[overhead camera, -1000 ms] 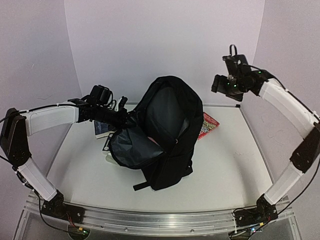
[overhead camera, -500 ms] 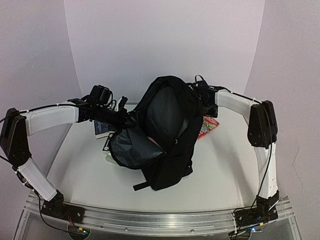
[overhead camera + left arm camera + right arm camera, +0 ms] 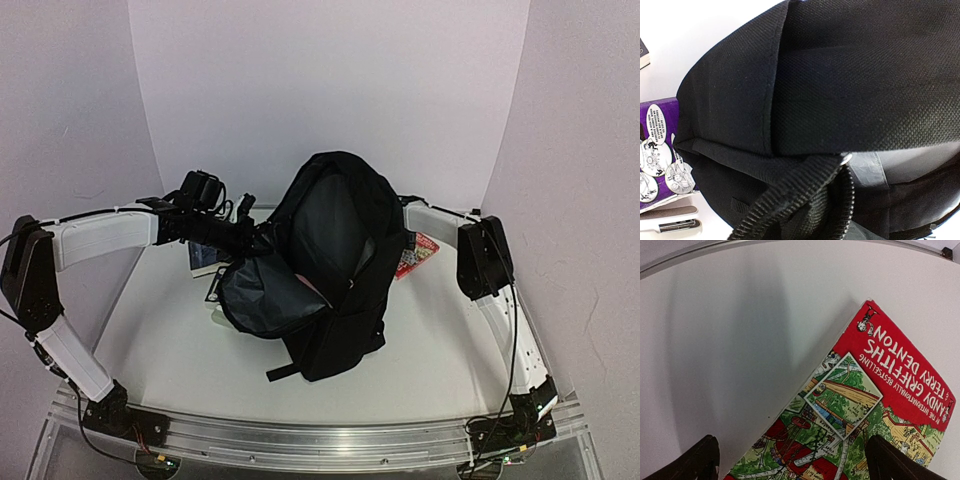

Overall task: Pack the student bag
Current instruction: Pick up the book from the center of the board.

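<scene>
Motion is all on the right: the right gripper [image 3: 795, 460], high a second ago, now hovers wide open just above the red book [image 3: 865, 390] near the table's [image 3: 450, 340] far right edge. The left gripper [image 3: 245, 235] keeps pinching the student bag [image 3: 335, 260] open at mid-table; grabbing the book seems next.

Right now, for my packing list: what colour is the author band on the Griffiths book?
Red band, white lettering; best in right wrist view.

right fingers [image 3: 700, 460]: only tips in frame | red book [image 3: 420, 252]: part-hidden behind student bag [image 3: 340, 330]
</scene>
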{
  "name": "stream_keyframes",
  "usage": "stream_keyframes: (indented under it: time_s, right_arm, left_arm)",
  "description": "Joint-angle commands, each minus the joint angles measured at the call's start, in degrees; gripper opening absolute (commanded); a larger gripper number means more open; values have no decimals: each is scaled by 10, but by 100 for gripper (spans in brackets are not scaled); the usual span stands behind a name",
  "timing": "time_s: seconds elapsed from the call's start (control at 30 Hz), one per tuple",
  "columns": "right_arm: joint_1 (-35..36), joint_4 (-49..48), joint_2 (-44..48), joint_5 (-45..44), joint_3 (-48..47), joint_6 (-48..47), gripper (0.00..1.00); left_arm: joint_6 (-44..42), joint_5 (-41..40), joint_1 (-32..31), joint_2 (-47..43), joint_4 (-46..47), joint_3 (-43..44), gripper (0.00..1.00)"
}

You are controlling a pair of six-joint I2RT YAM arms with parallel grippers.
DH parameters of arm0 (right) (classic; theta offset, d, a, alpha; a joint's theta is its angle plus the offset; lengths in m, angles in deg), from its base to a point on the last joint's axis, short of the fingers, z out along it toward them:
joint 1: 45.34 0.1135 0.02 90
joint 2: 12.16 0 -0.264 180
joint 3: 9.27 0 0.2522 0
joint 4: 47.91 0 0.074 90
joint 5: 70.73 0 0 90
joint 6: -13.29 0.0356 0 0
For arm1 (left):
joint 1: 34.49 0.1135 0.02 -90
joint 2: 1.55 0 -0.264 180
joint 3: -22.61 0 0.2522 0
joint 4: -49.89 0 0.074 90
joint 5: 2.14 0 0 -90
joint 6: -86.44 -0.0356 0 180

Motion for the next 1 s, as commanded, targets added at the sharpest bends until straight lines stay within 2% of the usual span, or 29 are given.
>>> stream_keyframes:
  time_s: [0.0, 0.3, 0.5, 0.67, 0.83, 0.97]
  right_arm:
    - [2, 8, 28, -11, 30, 1, 96]
    - [2, -49, 220, 26, 332, 19, 87]
    - [4, -74, 369, 42, 507, 32, 86]
    - [4, -75, 418, 76, 545, 19, 92]
    - [2, -77, 404, 64, 538, 15, 98]
    - [-12, -83, 394, 76, 522, 15, 98]
  left_arm:
    - [6, 13, 0, -11, 11, -1, 0]
    - [5, 17, 0, -16, 23, -13, 0]
    - [-3, 20, 0, -17, 23, -15, 0]
    - [-6, 27, 0, -7, 21, -6, 0]
    - [-3, 28, 0, -4, 25, -1, 0]
    - [-4, 24, 0, -13, 21, -2, 0]
